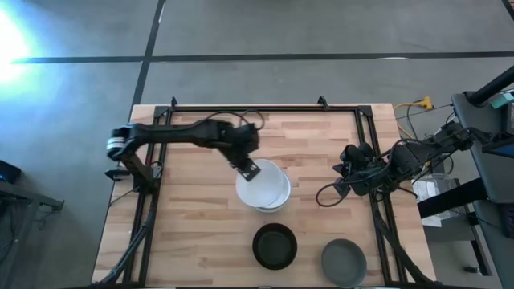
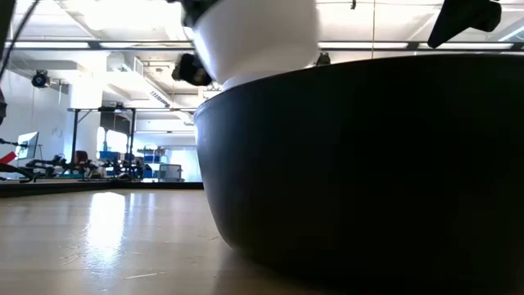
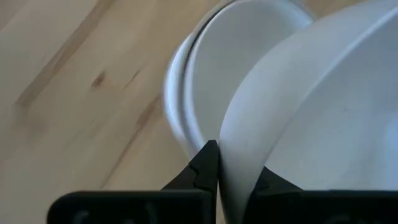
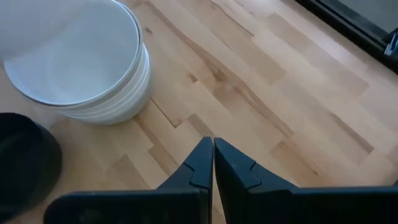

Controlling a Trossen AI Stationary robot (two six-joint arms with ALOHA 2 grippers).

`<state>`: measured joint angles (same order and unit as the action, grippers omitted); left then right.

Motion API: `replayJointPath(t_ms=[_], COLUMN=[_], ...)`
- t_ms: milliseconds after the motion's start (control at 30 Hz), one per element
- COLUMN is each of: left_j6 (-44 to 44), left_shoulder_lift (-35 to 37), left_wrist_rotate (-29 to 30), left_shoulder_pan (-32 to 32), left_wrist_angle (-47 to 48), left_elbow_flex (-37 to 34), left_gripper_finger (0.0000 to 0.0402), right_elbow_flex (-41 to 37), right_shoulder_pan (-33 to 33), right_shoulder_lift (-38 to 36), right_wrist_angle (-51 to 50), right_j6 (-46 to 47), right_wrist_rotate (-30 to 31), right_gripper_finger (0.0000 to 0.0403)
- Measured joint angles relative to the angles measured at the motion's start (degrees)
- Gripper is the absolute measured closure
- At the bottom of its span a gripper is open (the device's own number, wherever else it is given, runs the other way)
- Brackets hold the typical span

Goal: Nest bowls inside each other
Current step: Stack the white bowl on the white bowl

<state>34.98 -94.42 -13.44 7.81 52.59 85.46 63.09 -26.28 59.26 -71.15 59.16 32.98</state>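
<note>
A stack of white bowls stands on the middle of the table, seen also in the right wrist view. My left gripper is shut on one more white bowl, tilted over that stack. A black bowl and a dark grey bowl rest on their bases near the near edge. The black bowl fills the low view, with a white bowl above it. My right gripper is shut and waits near the right edge. Other bowls are out of view. My left gripper pinches the white bowl's rim on its far-left side, one finger outside the wall and the other inside. It comes slanting down from the table's far left. The bowl sits tilted over the stack; whether it touches it, I cannot tell.
A black frame rail runs along the table's far edge and down both sides. Cables loop on the wood beside the right arm. Bare wood lies left of the stack and between the stack and the right gripper.
</note>
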Motion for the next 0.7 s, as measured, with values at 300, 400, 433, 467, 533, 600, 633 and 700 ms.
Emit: replayJointPath(t_ms=[300, 400, 433, 467, 533, 600, 633, 700], left_j6=[-9.6, -10.4, -10.5, -10.5, -10.4, -10.3, -10.3, -10.3], left_shoulder_lift=[-16.7, -19.3, -19.8, -19.9, -19.9, -19.6, -19.5, -19.5], left_wrist_rotate=[-3.9, -3.5, -2.8, -2.3, -0.8, 0.9, 1.4, 1.8], left_shoulder_pan=[0.8, 0.8, 0.8, 0.8, 0.8, 0.8, 0.9, 0.9], left_wrist_angle=[12.5, 14.3, 14.5, 14.4, 14.2, 14.5, 14.6, 15.0], left_elbow_flex=[16.8, 20.7, 21.6, 22.4, 23.4, 24.0, 24.0, 23.9], left_gripper_finger=[0.0401, 0.0401, 0.0401, 0.0401, 0.0401, 0.0402, 0.0402, 0.0402], right_elbow_flex=[-0.6, -0.5, -0.5, -0.4, -0.5, -0.6, -0.6, -0.6], right_shoulder_pan=[0.0, 0.0, 0.0, 0.0, 0.0, 0.0, 0.0, 0.0], right_shoulder_lift=[-2.7, -2.9, -3.0, -3.0, -3.0, -3.0, -2.9, -2.8], right_wrist_angle=[0.2, 0.2, 0.2, 0.3, 0.3, 0.3, 0.3, 0.3], right_j6=[0.8, 0.5, 0.5, 0.5, 0.4, 0.4, 0.4, 0.3], right_wrist_rotate=[-0.2, -0.2, -0.2, -0.2, -0.2, -0.2, -0.2, -0.2], right_gripper_finger=[0.0394, 0.0394, 0.0394, 0.0394, 0.0394, 0.0394, 0.0394, 0.0394])
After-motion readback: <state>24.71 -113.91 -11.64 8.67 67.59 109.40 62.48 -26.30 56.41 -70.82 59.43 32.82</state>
